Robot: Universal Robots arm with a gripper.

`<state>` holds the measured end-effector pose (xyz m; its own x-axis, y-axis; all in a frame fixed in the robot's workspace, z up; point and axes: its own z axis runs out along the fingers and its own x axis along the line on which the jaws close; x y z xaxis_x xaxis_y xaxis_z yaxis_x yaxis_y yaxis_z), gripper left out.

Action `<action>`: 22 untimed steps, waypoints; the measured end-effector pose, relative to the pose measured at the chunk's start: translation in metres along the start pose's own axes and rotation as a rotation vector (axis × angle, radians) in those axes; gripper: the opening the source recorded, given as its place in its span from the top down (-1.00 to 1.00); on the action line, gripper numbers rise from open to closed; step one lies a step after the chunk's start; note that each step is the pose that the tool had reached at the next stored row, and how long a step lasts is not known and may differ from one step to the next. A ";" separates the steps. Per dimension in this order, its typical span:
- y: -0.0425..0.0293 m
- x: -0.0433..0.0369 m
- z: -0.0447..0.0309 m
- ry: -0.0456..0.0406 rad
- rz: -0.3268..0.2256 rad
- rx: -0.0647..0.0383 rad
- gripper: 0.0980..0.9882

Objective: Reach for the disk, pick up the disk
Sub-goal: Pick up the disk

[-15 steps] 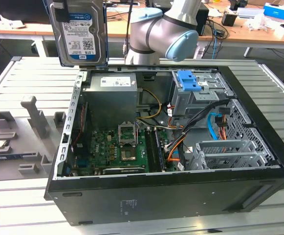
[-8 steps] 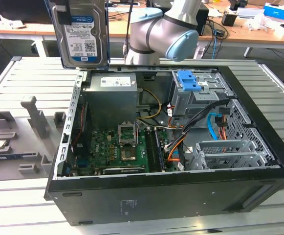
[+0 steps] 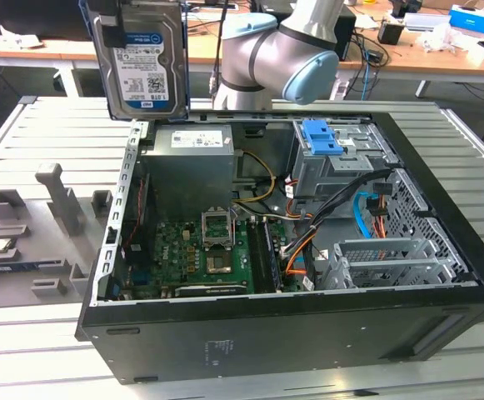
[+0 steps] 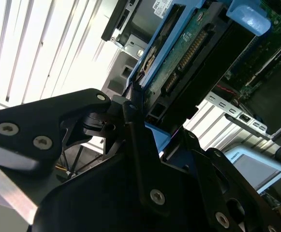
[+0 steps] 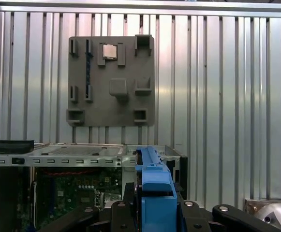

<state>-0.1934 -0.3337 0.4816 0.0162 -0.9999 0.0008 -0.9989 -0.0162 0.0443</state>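
The disk (image 3: 139,62) hangs upright in the air above the back corner of the open computer case, at the exterior view's left. Its silver face and white-and-blue label are turned towards the exterior camera, and a blue carrier frame runs along its edges. My gripper (image 3: 115,15) is shut on its upper end. In the second wrist view the black fingers (image 4: 130,125) clamp the blue frame, with the disk's green circuit board (image 4: 181,50) beyond them. In the first wrist view the carrier's blue edge (image 5: 154,186) stands between the gripper (image 5: 155,210) fingers.
The open computer case (image 3: 308,321) lies on the slatted metal table (image 3: 466,150). Inside it are a grey power supply (image 3: 192,162), a motherboard (image 3: 200,250) and a blue latch piece (image 3: 321,137). A grey fixture plate (image 3: 33,242) lies at the exterior view's left. My arm's elbow (image 3: 283,54) is behind the case.
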 end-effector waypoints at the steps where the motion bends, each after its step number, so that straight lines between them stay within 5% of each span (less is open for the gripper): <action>1: -0.0002 0.0000 0.0007 0.0000 0.000 0.000 0.39; 6: -0.0010 0.0003 0.0029 0.0001 0.000 0.000 0.39; 22: -0.0006 0.0284 0.0040 0.0000 0.000 0.000 0.39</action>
<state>-0.1926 -0.3621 0.4777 0.0162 -0.9999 0.0007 -0.9989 -0.0162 0.0443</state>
